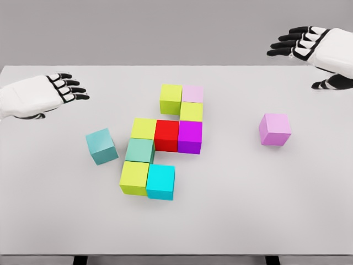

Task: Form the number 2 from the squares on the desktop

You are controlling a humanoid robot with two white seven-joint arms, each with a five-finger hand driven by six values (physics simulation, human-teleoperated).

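Above the far right of the white table, the right hand hovers with fingers spread, empty. Opposite, the left hand rests relaxed, holding nothing. Between them sits the block cluster; a pink cube and a teal cube lie apart.

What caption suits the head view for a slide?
Nine coloured cubes form a partial 2; two loose cubes wait beside open hands.

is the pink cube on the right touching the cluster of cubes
No, the pale pink cube sits alone on the white table, with bare surface between it and the purple cube.
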